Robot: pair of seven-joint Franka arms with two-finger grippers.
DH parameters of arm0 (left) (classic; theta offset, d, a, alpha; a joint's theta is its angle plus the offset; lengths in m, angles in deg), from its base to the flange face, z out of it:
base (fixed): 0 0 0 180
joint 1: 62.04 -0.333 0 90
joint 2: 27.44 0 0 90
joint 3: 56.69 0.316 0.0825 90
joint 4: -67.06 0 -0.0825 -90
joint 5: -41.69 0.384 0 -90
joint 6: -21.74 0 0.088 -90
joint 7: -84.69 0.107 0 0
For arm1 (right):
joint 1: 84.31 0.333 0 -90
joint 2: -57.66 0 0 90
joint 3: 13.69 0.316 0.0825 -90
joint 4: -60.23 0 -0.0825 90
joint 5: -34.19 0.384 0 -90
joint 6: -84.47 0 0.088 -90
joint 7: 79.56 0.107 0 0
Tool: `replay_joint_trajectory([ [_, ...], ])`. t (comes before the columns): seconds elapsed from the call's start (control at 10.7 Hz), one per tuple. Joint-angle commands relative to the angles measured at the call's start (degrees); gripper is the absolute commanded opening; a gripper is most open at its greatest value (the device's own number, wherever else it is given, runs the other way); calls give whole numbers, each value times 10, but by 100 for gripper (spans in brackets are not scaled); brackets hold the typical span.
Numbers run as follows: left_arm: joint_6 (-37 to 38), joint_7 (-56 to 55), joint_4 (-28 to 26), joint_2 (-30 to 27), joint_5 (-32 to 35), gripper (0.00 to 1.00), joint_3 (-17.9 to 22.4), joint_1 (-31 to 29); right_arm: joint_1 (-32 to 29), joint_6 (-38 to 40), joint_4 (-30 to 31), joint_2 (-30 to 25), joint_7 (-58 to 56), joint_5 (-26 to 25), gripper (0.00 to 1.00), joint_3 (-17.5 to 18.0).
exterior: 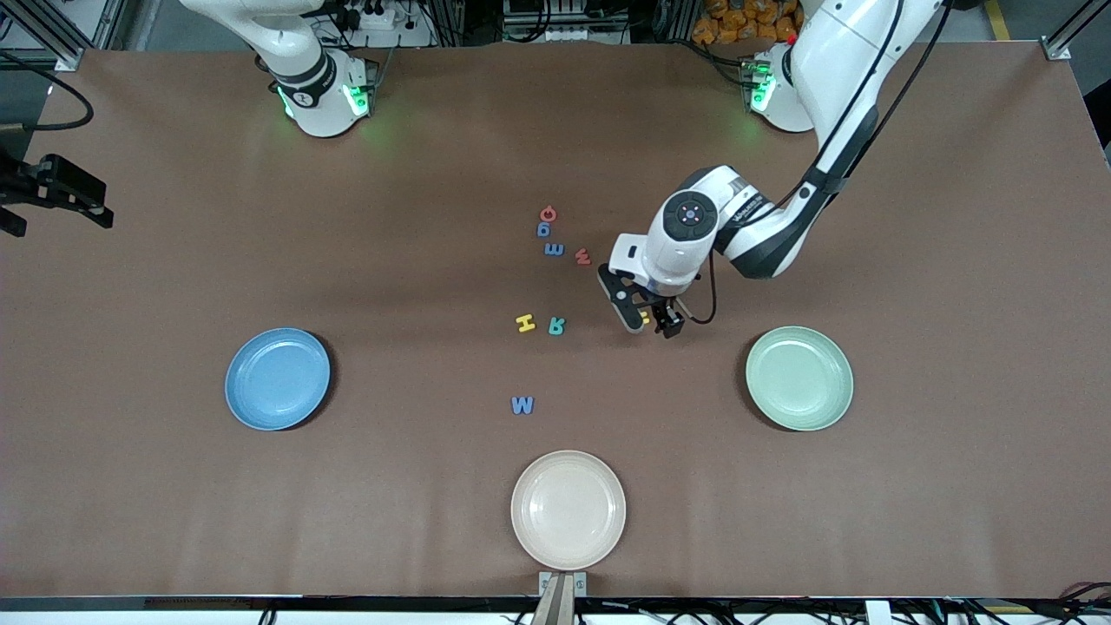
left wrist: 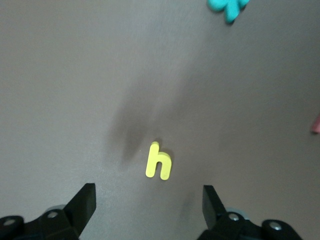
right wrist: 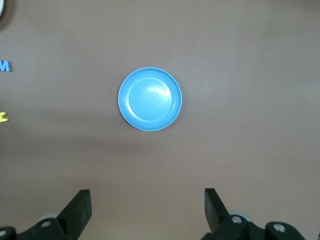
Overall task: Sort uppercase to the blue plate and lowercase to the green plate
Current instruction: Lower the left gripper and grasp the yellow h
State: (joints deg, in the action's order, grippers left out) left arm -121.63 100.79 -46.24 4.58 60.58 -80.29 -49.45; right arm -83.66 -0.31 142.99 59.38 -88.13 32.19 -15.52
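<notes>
Cream plate (exterior: 568, 509) sits nearest, unused. Farther on, the left gripper (exterior: 649, 323) hangs low over the yellow h (left wrist: 159, 161), jaws apart around it, ready to pinch it for the green plate (exterior: 799, 378). The right gripper (right wrist: 147, 207) waits, jaws released, above the blue plate (right wrist: 150, 99).

We take this for a robotics lab. 2 white robot arms (exterior: 807, 174) are bolted to a wide table (exterior: 174, 486) covered in plain brown sheeting, their bases (exterior: 325, 100) lit by green lamps. Aluminium frame posts (exterior: 52, 35) stand at the corners, cables and a power strip (exterior: 373, 17) crowd the edge by the bases, and the black right gripper (exterior: 52, 195) juts in.
</notes>
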Motion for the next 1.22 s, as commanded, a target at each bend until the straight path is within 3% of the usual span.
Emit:
replay_joint_trajectory([
  [0.0,-17,5,2,15,33,84,15,2,4,6,-10,3,0,0,100,-2],
  [0.56,-26,-2,25,39,33,83,15,15,2,6,-10,3,0,-2,100,-2],
  [0.94,-35,-7,26,52,30,75,15,27,5,6,-9,4,-1,2,100,-2],
  [1.03,-35,-8,26,52,32,72,15,27,10,6,-9,12,0,2,100,-2],
  [1.13,-35,-5,27,50,33,50,17,28,11,6,-9,20,-5,2,100,-2],
])
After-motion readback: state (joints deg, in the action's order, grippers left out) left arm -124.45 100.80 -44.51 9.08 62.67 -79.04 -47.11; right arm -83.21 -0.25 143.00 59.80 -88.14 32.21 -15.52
